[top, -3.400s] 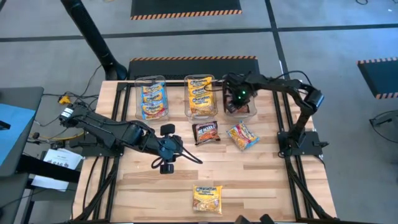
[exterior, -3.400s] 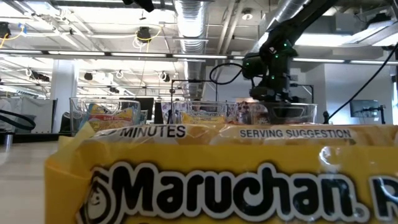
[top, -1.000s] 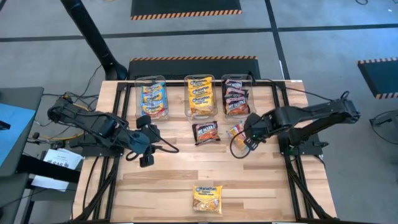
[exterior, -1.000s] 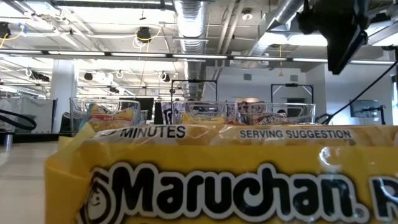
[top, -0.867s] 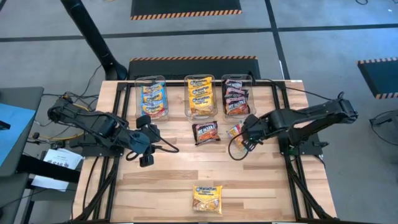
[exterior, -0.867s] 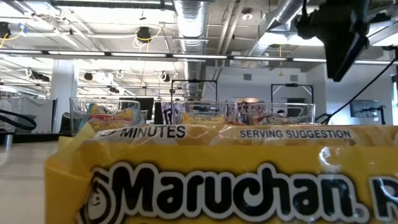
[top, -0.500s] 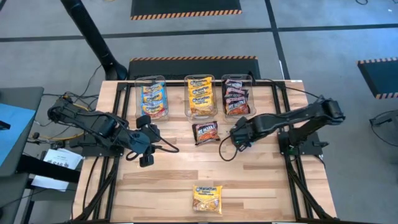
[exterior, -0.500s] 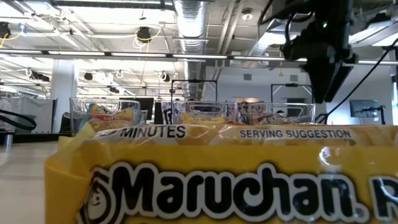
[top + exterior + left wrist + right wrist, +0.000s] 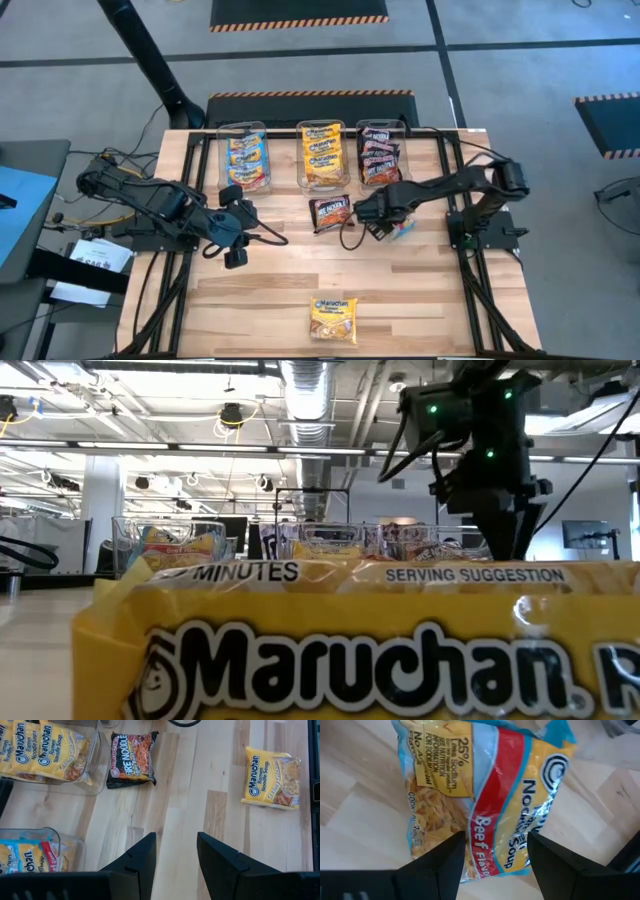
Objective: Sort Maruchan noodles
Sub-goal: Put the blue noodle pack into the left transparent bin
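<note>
A light blue, red and yellow noodle packet (image 9: 485,795) lies flat on the table, mostly hidden under my right gripper (image 9: 372,216) in the high view. In the right wrist view that gripper (image 9: 495,857) is open, its fingers pointing down over the packet's middle. A black-red packet (image 9: 331,212) lies just left of it. A yellow packet (image 9: 333,318) lies near the table's near edge. My left gripper (image 9: 236,228) is open and hovers over bare wood at the table's left. My right gripper comes at the light blue packet from above, one finger (image 9: 442,865) and the other (image 9: 555,860) standing over its printed face (image 9: 490,840). Whether the fingertips touch the wrapper, I cannot tell.
Three clear bins stand in a row at the far side: the left bin (image 9: 243,158) holds blue packets, the middle bin (image 9: 322,155) yellow ones, the right bin (image 9: 380,155) black-red ones. The yellow packet (image 9: 350,640) fills the low view's foreground.
My right gripper has moved toward the table's near edge and over the light blue packet, now covering most of it in the high view.
</note>
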### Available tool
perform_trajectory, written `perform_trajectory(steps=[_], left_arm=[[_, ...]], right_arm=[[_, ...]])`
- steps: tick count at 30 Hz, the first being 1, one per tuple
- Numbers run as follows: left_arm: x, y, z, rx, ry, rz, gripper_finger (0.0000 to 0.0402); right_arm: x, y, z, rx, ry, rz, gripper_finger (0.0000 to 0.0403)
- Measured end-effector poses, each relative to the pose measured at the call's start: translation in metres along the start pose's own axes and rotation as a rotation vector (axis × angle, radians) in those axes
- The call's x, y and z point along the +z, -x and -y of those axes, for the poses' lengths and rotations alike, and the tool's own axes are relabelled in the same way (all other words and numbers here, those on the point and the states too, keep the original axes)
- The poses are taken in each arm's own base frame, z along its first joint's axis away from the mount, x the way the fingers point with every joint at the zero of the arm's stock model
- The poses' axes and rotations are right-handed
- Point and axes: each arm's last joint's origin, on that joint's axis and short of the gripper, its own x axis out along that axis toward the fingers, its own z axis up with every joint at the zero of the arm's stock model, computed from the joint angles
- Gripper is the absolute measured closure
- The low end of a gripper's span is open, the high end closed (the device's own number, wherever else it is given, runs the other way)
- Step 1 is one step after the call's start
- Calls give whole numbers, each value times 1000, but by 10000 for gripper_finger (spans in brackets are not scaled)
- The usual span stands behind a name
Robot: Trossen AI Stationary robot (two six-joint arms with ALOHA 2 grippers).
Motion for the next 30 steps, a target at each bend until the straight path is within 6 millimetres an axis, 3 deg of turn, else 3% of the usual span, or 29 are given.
perform_trajectory(steps=[9, 13, 22, 30], left_arm=[[0, 0, 0, -2, 6, -4, 271], [-1, 0, 0, -20, 6, -14, 271], [-1, 0, 0, -22, -2, -15, 271], [-1, 0, 0, -19, -6, -20, 271]], right_arm=[[9, -17, -12, 73, 33, -56, 175], [10, -20, -14, 75, 33, -66, 225], [4, -16, -14, 75, 43, -66, 382], [-14, 6, -18, 128, 80, -5, 398]])
